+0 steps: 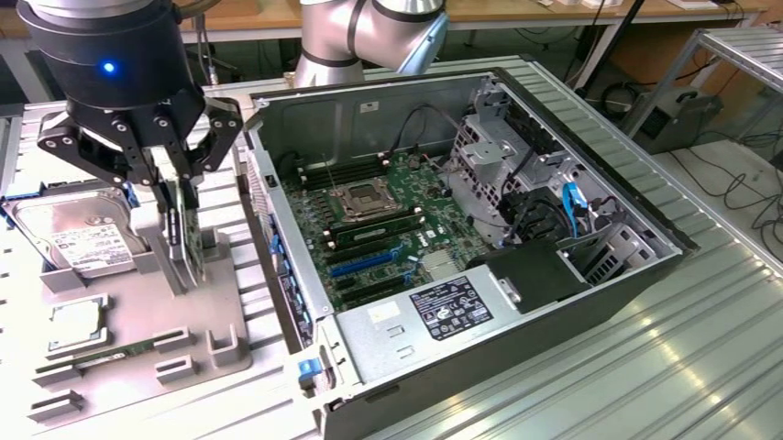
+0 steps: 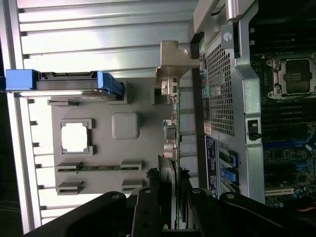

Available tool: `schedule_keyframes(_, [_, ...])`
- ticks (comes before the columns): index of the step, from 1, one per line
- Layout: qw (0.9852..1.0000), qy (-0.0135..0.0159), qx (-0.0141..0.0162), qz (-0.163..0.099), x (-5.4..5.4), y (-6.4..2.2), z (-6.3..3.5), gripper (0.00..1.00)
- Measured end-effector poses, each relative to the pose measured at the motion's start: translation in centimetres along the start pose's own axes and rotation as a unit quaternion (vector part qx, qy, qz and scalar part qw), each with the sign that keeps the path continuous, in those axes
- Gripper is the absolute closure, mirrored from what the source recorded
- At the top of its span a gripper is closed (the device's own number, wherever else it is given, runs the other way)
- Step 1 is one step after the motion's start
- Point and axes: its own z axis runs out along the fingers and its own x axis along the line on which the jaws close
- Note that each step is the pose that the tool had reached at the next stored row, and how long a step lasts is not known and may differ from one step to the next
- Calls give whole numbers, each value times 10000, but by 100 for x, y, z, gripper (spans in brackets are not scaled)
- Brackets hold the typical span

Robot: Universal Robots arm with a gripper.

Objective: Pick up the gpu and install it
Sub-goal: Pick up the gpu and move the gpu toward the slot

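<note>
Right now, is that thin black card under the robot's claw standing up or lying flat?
Standing up: the thin black gpu card sits on edge in the grey holder tray, beneath the gripper.

**Edges and Overlaps Keep Parts Out of Sight**

In the exterior view, the top edge cuts off the upper body of the hand (image 1: pixel 181 194) and most of the grey arm (image 1: pixel 367 37). The computer case (image 1: pixel 575 321) runs off the bottom edge. The graphics card (image 1: pixel 186 243) stands edge-on with its face unseen, its foot sunk in the grey tray (image 1: pixel 238 316). Print on the power supply label (image 1: pixel 453 307) is too small to read.
</note>
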Motion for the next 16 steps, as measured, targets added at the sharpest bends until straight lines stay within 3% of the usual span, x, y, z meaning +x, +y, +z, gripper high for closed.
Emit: schedule_keyframes(16, [10000,-1,0,0,-2,1,-66,74])
